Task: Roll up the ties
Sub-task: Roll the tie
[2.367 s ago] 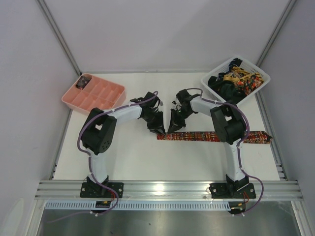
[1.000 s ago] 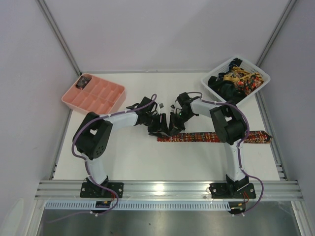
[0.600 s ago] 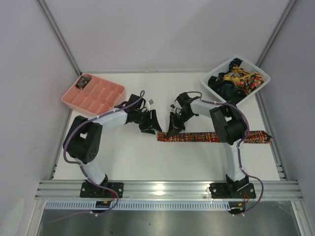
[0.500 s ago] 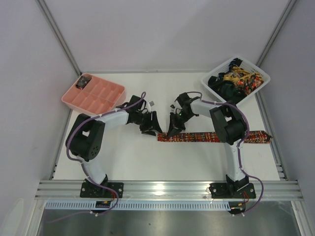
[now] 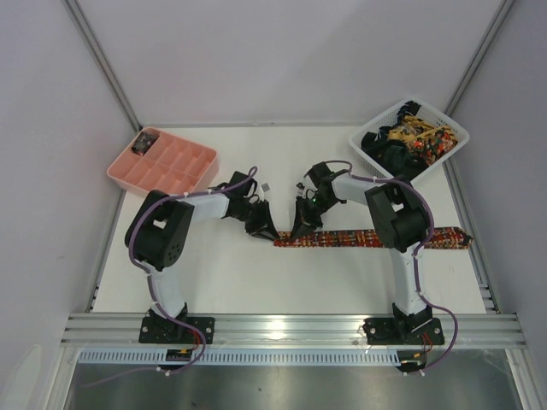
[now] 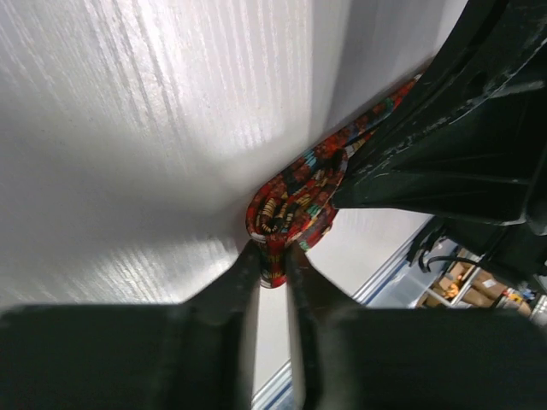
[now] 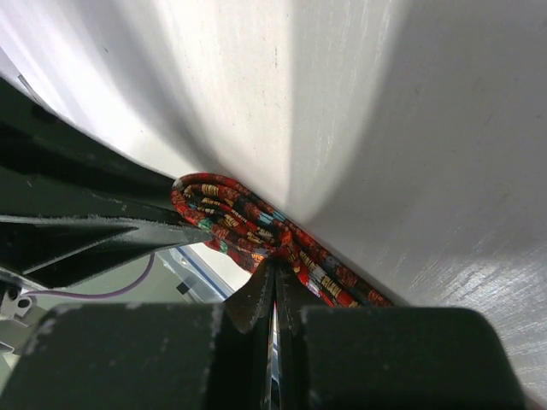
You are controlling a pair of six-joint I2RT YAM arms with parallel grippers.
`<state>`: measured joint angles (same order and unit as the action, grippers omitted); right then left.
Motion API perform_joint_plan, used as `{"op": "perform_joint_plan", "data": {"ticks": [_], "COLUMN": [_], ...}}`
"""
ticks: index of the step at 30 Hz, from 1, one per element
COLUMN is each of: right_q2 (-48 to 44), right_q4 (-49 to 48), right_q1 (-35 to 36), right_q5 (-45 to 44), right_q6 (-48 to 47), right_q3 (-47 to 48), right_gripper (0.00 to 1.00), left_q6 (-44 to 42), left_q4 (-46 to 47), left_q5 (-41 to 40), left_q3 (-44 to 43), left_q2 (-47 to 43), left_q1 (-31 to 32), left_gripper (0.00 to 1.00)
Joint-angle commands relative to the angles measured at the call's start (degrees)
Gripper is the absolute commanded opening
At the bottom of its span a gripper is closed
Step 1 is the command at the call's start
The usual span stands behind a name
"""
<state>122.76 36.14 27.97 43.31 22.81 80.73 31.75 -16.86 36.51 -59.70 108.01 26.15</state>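
across the middle of the bench the patterned tie lies flat in a long strip, with its far end beyond the right arm and pointing toward the right edge. its left end is turned over into a small curl. you have both pincers at that curl. the left pincer is narrowed to a slim gap with the curl's edge between its tips. the right pincer is pressed together, and it seems to nip a fold of the cloth just behind the curl.

expect the tie to be light, limp and a bit slick. it should fold wherever you push, and the curl will likely spring open if you let go. hold it at the rolled end, close to the core, and keep the strip straight as it feeds in.

the two pincers sit very close, so they crowd each other more than anything else does. the white basket holding the other ties stands at the far right, and the pink tray at the far left. both are well apart from the curl.
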Motion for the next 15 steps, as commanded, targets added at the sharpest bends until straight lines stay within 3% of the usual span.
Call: {"op": "perform_joint_plan", "data": {"ticks": [1, 5, 15], "right_q2": [-1.65, -1.73, -2.52], "right_q4": [-0.19, -0.11, -0.10], "right_q1": [0.16, 0.51, 1.39], "right_q5": [-4.20, -3.67, -3.85], "right_q6": [-1.10, -0.66, -0.31], "right_q3": [-0.13, 0.83, 1.10], "right_gripper": [0.04, 0.04, 0.04], "left_q6": [-0.11, 0.07, 1.12], "left_q4": [0.43, -1.77, -4.84], "left_q5": [1.54, 0.85, 0.05], "left_q3": [-2.78, -4.89, -10.25], "left_q2": [-1.21, -3.32, -2.89], "left_q1": [0.57, 1.97, 6.71], "left_gripper": [0.12, 0.00, 0.01]}}
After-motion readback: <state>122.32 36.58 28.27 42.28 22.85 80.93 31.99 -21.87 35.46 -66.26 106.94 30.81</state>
